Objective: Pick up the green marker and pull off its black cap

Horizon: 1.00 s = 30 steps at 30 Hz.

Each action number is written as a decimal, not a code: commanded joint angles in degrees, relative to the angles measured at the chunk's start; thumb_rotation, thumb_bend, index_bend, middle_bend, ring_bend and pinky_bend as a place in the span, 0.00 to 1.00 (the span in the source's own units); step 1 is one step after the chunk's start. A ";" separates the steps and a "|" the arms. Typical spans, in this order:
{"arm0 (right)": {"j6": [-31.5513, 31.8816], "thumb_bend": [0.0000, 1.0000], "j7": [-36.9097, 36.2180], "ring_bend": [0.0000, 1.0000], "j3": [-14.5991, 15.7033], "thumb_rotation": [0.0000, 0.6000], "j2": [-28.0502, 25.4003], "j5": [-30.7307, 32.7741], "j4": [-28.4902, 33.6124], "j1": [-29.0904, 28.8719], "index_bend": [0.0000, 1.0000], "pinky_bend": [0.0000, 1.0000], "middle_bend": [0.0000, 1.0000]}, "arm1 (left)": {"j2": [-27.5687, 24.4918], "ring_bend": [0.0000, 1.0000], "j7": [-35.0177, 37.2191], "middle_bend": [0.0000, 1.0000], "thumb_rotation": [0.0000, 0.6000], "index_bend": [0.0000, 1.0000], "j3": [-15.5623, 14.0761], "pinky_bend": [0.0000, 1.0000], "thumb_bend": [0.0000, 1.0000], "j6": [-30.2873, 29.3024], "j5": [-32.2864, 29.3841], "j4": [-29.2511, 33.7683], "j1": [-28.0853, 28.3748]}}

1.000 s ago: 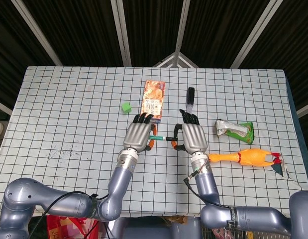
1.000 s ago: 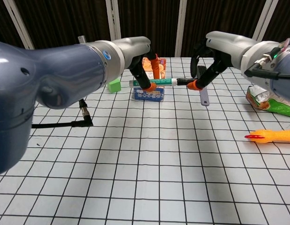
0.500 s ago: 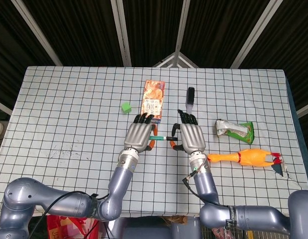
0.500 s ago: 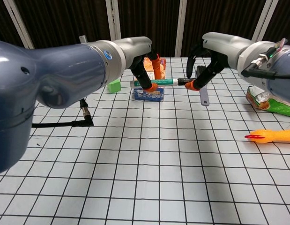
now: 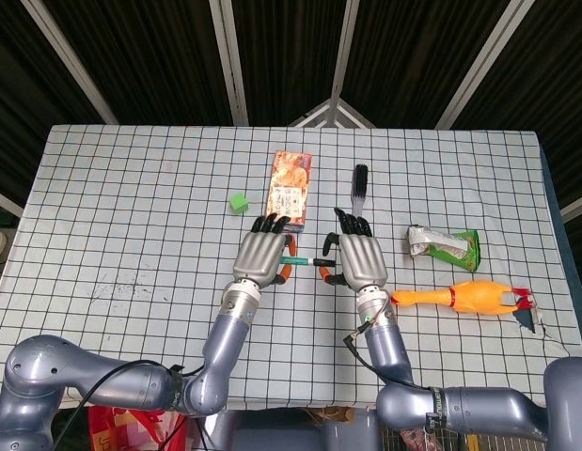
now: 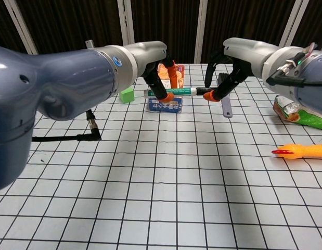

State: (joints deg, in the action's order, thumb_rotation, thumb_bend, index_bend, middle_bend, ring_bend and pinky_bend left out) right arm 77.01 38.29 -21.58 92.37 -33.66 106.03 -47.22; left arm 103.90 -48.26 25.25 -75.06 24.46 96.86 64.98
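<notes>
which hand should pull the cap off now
Right. The right hand already pinches the black cap end of the green marker, while the left hand grips the barrel above the table, so it likely just steadies.

The left hand [image 5: 261,256] and right hand [image 5: 362,260] hold the green marker [image 5: 305,260] between them above the table [image 5: 131,207].

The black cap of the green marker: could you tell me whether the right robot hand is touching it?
Touching. In the chest view the right robot hand pinches the black cap between its fingertips, with the green marker held level above the table.
</notes>
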 commanded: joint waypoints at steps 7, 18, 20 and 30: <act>-0.16 0.32 -0.26 0.07 0.22 1.00 -0.11 0.38 -0.32 0.04 0.59 0.04 0.06 | -0.06 0.00 0.54 0.10 1.00 0.59 -0.22 0.00 0.54 0.12 0.70 -0.03 -0.08; -0.57 0.35 -1.91 0.09 0.83 1.00 -0.47 -0.65 -1.09 0.72 0.67 0.04 0.06 | -0.58 0.00 1.05 0.10 1.00 0.60 -0.56 0.00 0.54 0.14 0.58 0.01 -0.72; -0.48 0.36 -2.14 0.10 0.87 1.00 -0.61 -0.86 -1.22 0.89 0.68 0.04 0.07 | -0.67 0.00 1.11 0.10 1.00 0.60 -0.62 0.00 0.54 0.24 0.48 -0.11 -0.82; -1.56 0.37 -2.94 0.10 2.79 1.00 -2.28 -0.53 -2.05 2.69 0.69 0.04 0.07 | -3.16 0.00 0.33 0.10 1.00 0.60 -2.97 0.00 0.54 0.13 0.33 1.08 -2.59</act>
State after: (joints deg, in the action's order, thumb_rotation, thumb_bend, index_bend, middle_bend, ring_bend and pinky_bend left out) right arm 75.73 35.38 -19.09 90.23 -34.29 104.19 -44.72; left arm 101.05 -47.84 22.60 -74.81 24.68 97.74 62.68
